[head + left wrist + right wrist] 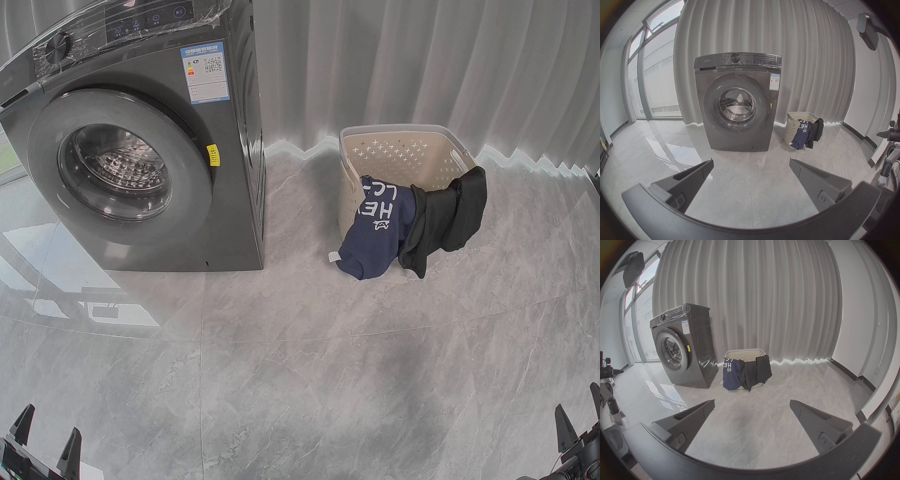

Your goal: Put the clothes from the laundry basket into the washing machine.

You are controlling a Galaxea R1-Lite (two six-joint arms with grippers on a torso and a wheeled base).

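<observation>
Left gripper, right gripper, jaws apart, navy shirt, black garment draped lengthwise down laundry basket

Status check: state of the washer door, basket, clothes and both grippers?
washer door, shut
basket, upright on the floor beside the washer
navy shirt, draped over the basket's front rim, hanging outside
black garment, draped over the same rim, next to the navy shirt
left gripper, open, empty
right gripper, open, empty
</observation>
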